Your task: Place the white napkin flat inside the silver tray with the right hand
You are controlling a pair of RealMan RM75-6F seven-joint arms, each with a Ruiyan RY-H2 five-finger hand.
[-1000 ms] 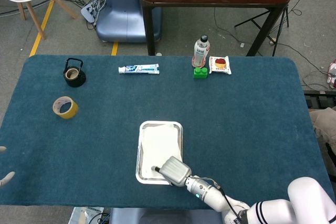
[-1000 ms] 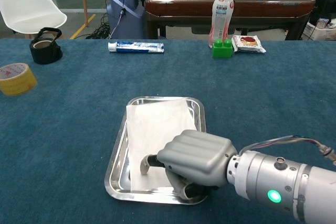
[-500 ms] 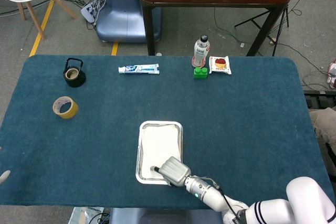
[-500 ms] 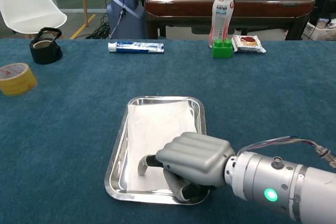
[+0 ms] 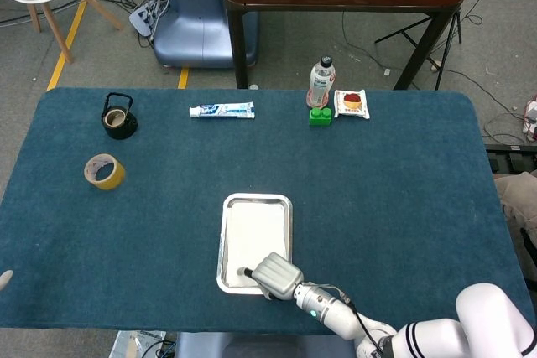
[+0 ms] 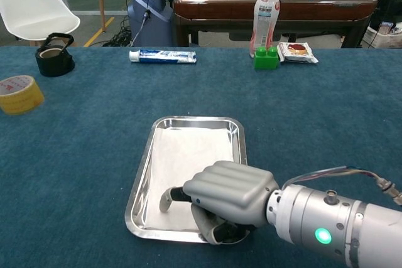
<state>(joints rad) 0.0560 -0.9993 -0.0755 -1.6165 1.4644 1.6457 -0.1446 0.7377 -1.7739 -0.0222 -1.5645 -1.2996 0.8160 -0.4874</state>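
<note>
On the blue table (image 5: 394,182), the right hand (image 6: 223,200) presses on the white napkin (image 6: 188,161) inside the silver tray (image 6: 139,183).

1. We are seeing both views evenly and brightly lit, with only soft, faint shadows on the blue tabletop (image 5: 394,173).
2. The silver tray (image 6: 142,174) is throwing mild reflections along its rim in the chest view.
3. The right hand (image 6: 225,198), close to the chest camera, is looking slightly soft, while the green status light (image 6: 323,236) behind it is glowing.
</note>
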